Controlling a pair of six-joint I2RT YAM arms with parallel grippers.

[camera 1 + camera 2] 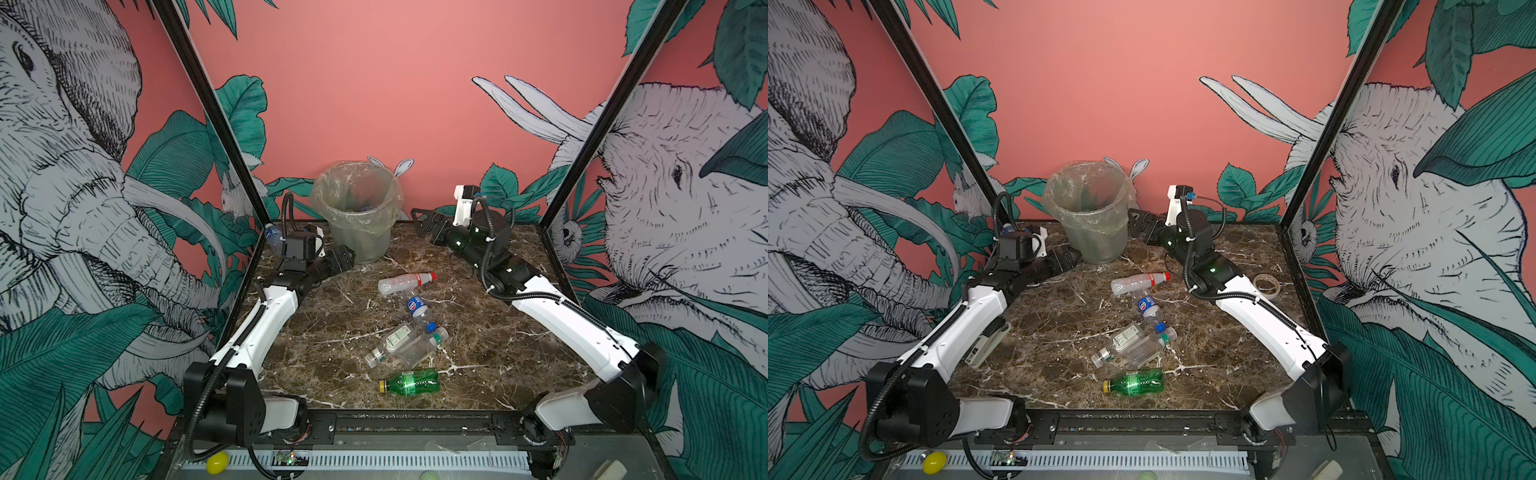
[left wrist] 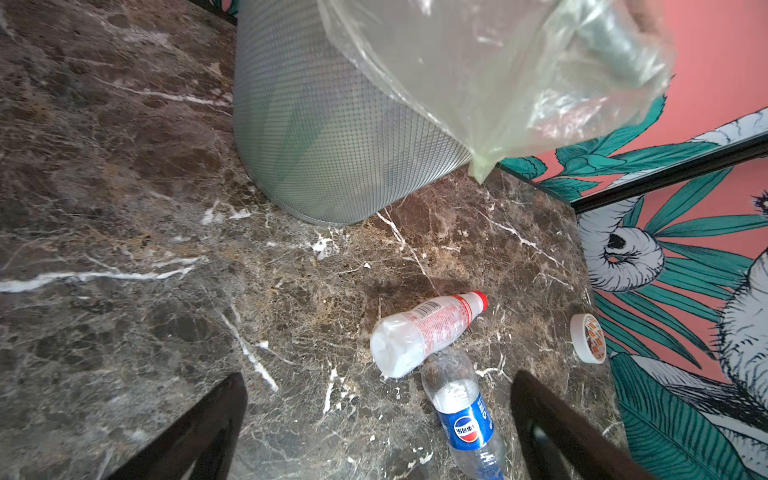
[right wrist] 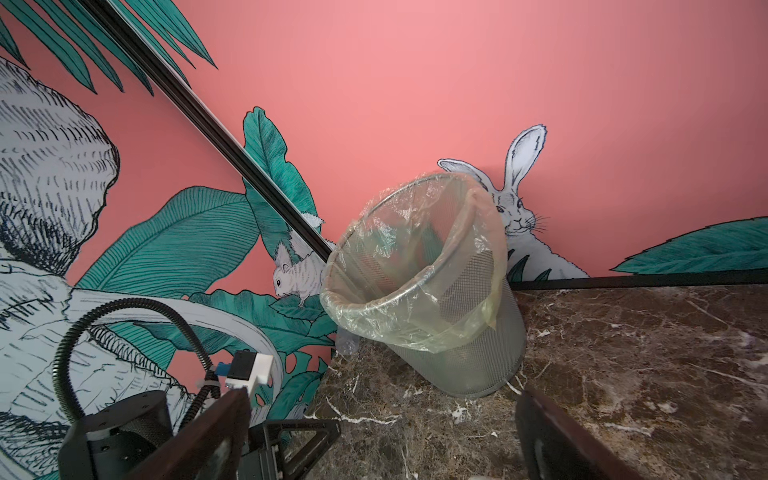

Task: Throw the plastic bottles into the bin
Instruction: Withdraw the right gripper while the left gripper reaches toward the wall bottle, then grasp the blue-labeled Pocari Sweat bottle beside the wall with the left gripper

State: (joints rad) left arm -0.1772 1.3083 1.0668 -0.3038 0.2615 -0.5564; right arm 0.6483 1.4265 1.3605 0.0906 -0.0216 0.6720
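The bin (image 1: 357, 208) (image 1: 1088, 208), a grey mesh bucket with a clear yellowish liner, stands at the back of the marble table. Several plastic bottles lie mid-table: a red-capped one (image 1: 405, 282) (image 2: 428, 332), a blue-labelled one (image 1: 417, 307) (image 2: 461, 415), clear ones (image 1: 395, 343) and a green one (image 1: 411, 382) (image 1: 1136, 382). Another bottle (image 1: 272, 235) lies at the far left edge behind the left arm. My left gripper (image 1: 345, 255) (image 2: 376, 386) is open and empty, left of the bin's base. On the bin's right, my right gripper (image 1: 419, 224) (image 3: 382, 395) hangs open and empty.
A beige ring of tape (image 1: 1266, 284) (image 2: 588, 336) lies near the right edge. A white stapler-like object (image 1: 986, 345) sits under the left forearm. Black frame posts (image 1: 582, 166) rise at the back corners. A yellow ball (image 1: 217, 462) rests in front of the table.
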